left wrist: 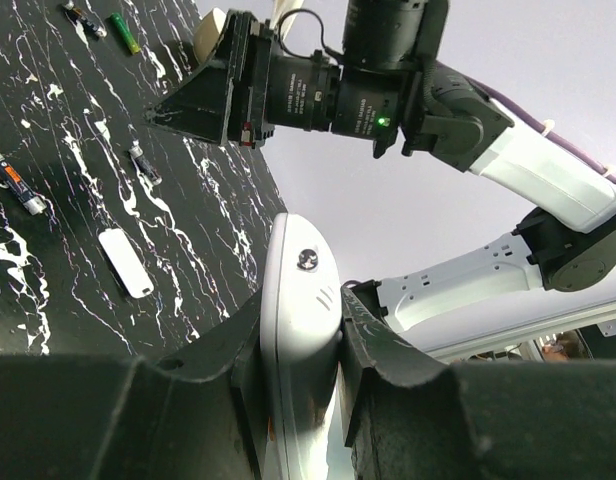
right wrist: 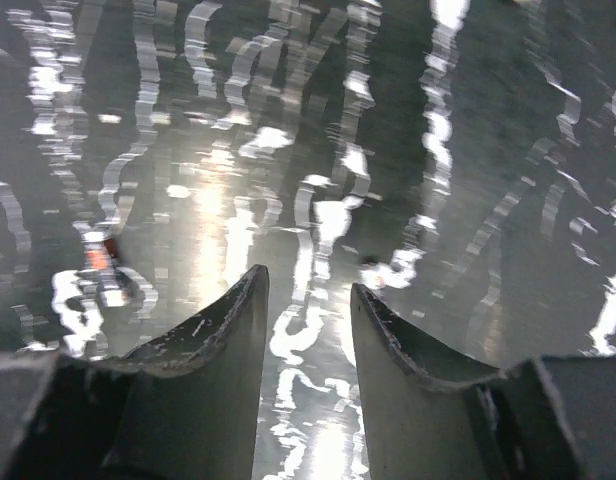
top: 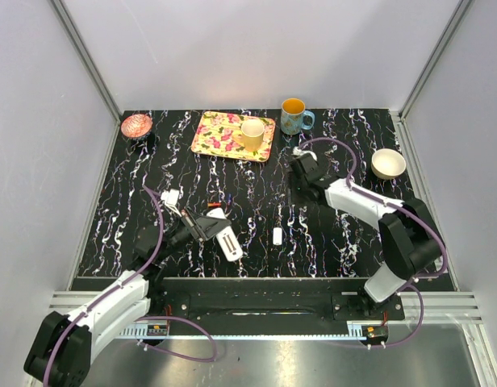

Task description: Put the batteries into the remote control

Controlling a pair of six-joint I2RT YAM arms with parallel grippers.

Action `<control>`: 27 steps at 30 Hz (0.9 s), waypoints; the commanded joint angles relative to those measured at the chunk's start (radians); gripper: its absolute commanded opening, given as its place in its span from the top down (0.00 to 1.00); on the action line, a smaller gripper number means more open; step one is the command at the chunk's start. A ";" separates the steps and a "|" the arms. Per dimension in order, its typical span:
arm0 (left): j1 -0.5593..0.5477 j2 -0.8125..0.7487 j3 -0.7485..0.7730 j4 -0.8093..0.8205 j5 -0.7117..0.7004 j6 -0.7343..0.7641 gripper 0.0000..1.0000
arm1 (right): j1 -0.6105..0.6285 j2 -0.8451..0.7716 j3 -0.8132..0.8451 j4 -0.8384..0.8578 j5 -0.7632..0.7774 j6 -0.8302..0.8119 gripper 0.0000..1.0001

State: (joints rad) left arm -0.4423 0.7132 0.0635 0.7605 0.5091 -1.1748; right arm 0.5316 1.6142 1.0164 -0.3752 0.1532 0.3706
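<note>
Black marbled table (top: 329, 242): pink bowl (top: 136, 125), floral tray (top: 220, 133), blue mug (top: 295, 118), white bowl (top: 388, 164), small white piece (top: 277, 235), scattered batteries (left wrist: 15, 185).

TEXT: none legible | batteries (left wrist: 13, 182): wrap print too small to read | remote control (left wrist: 300, 340): short grooves only, no lettering made out | small box (top: 157, 327), near edge of table (top: 329, 242): lit marks blurred

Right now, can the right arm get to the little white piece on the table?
Probably yes. The little white piece lies alone on bare table, nothing over it, and the right hand is open and empty not far from it.
</note>
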 commanded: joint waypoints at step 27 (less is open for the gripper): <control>-0.001 -0.167 0.012 -0.056 -0.053 0.055 1.00 | 0.298 0.343 0.323 -0.102 0.020 -0.004 0.59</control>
State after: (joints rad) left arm -0.4423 0.5449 0.0635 0.6449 0.4660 -1.1320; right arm 0.8177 1.9667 1.3220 -0.4576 0.1741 0.3954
